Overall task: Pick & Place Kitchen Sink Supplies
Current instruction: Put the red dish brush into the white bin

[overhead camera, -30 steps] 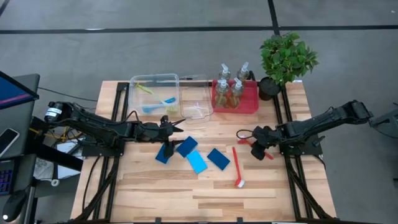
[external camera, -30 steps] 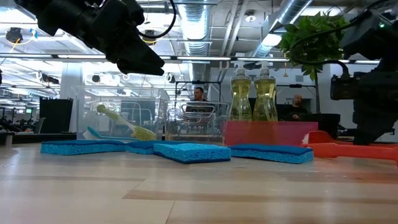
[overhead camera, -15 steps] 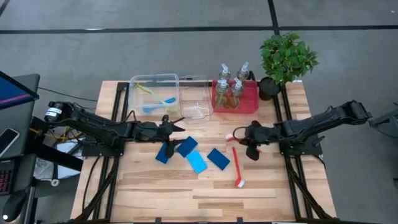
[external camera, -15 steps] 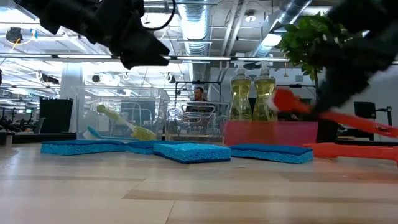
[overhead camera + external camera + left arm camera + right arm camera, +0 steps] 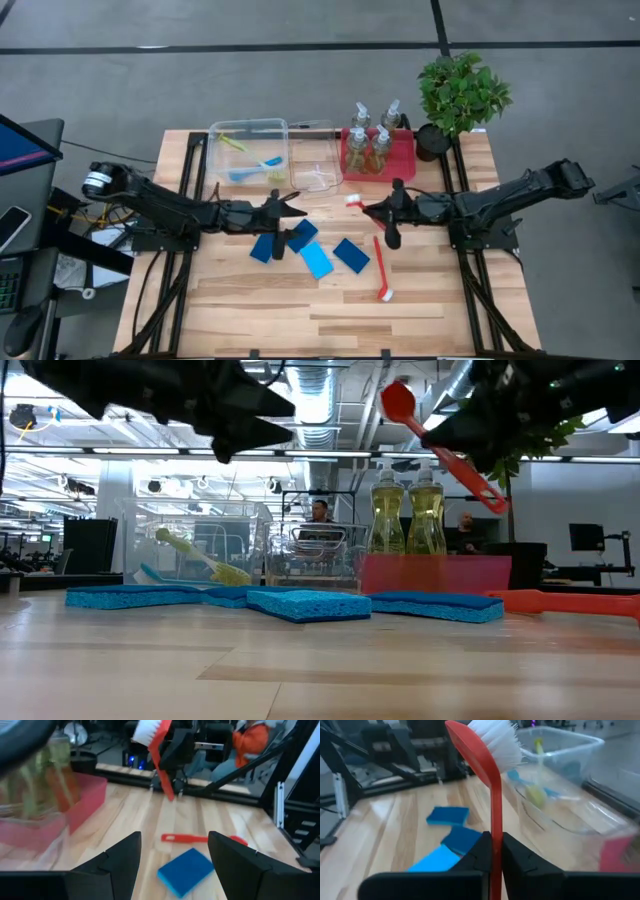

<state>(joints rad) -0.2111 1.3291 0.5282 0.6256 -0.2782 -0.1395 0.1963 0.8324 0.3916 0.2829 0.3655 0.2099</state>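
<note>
So colour-wise you've got a pale wood table (image 5: pixel 330 310) with plank stripes running across it. Four blue sponges (image 5: pixel 318 262) sit on it near the red tray (image 5: pixel 400 165); the middle one is a brighter, lighter blue than the rest. The tray holds clear bottles (image 5: pixel 368 145) of yellow-green liquid. Just beside the tray, the potted plant (image 5: pixel 462 90) is leafy green in a dark pot. The clear bin (image 5: pixel 250 150) farther along from the tray shows a green brush (image 5: pixel 232 143) and a light blue one (image 5: pixel 262 165) inside. Both arms are black. The right gripper (image 5: pixel 375 210) has a red brush (image 5: pixel 492 795) with white bristles, and another red brush (image 5: pixel 380 268) lies by the sponges.
</note>
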